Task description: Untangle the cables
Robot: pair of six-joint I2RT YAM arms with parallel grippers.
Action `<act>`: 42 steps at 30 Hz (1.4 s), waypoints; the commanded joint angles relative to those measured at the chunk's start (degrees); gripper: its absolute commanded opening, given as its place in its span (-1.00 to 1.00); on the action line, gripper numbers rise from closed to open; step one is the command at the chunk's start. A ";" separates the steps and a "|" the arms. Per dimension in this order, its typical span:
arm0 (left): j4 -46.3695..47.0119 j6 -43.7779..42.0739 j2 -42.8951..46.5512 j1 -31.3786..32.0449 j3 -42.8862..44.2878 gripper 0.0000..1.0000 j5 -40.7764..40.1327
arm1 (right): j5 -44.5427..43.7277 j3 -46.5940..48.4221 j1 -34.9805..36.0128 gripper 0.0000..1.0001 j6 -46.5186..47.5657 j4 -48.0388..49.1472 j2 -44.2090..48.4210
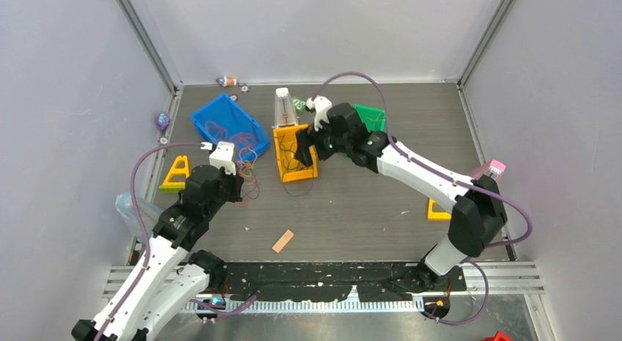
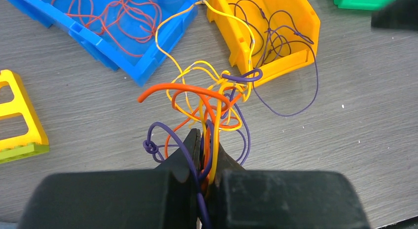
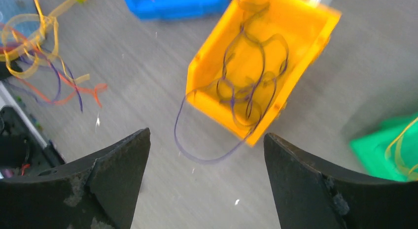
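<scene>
Yellow triangular frame [image 2: 19,115]: lies on the counter [image 2: 345,140], well to the left of the left claw [image 2: 206,139] and apart from it.

Blue bin [image 2: 148,61]: is set ahead of the left claw and to its left. Red cables [image 2: 118,17] are spread loosely over its floor.

Left claw: its fingers are pressed together on several strands of the cable tangle [image 2: 207,96]. Orange, yellow and purple wires are seen passing between the fingertips. The knot fans out just ahead of the fingertips, between the blue bin and the orange bin [image 2: 296,17]. One orange end is thrown out to the left, and a small purple knot is seen just left of the claw. One yellow strand is carried from the tangle up to the near corner of the orange bin.

Orange bin: is placed ahead of the left claw and to its right, and directly ahead of the right claw [image 3: 207,135]. Purple cables [image 3: 251,76] are coiled inside it. One purple loop is draped over its low wall onto the counter, toward the right claw.

Right claw: is held above the counter with its fingers spread wide. Nothing is seen between them, and the draped purple loop is not touched.

Green bin [image 3: 379,150]: is seen ahead of the right claw and to its right, with a yellow strand [image 3: 401,145] inside. This view is blurred.
</scene>
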State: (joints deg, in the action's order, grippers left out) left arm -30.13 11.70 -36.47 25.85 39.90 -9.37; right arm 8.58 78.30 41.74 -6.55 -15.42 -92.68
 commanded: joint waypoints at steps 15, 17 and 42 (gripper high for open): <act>1.78 0.69 -0.20 -0.27 0.46 -1.00 2.60 | -10.59 -37.00 3.51 0.62 -38.13 41.62 4.24; 1.74 0.56 0.05 -0.27 0.38 -1.00 2.36 | -10.61 -35.48 3.93 0.59 -38.60 42.82 1.46; 1.68 0.07 1.33 -0.27 -0.35 -1.00 1.98 | -16.61 -10.93 2.83 -0.90 -30.34 25.01 -10.06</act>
State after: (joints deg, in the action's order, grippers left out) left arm -30.26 11.84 -35.64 25.80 39.44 -7.60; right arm -6.11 61.14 45.93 -40.82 13.06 -99.90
